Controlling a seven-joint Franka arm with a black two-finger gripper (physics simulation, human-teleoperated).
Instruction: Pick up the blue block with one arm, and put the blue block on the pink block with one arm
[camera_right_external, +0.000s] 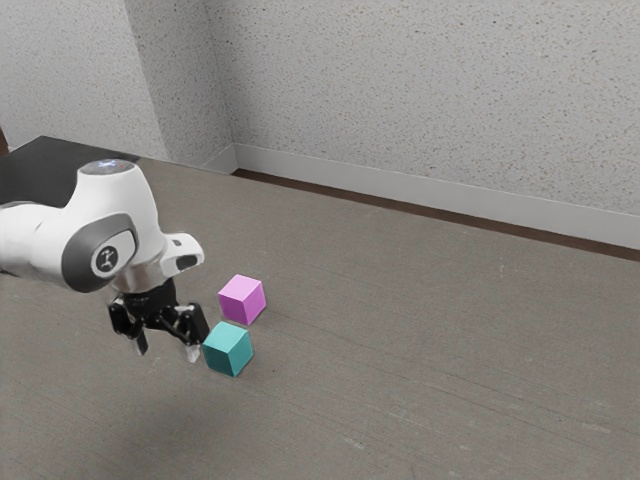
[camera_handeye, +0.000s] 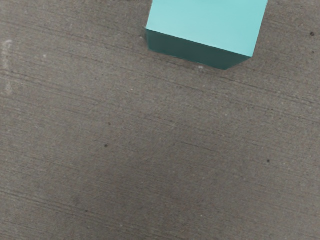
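Note:
A teal-blue block (camera_right_external: 229, 349) rests on the brown table surface, with a pink block (camera_right_external: 242, 299) just behind it, a small gap between them. My black gripper (camera_right_external: 166, 344) hangs low over the table just to the exterior view's left of the blue block, fingers spread apart and holding nothing. The finger nearest the block (camera_right_external: 192, 340) sits right beside its edge. In the wrist view the blue block (camera_handeye: 206, 30) lies off to one side of my hand, with bare table under the camera.
The table (camera_right_external: 420, 330) stretches wide to the exterior view's right and toward the front. A speckled grey wall with a white baseboard (camera_right_external: 440, 195) runs along the back. My white arm (camera_right_external: 80, 240) enters from the exterior view's left.

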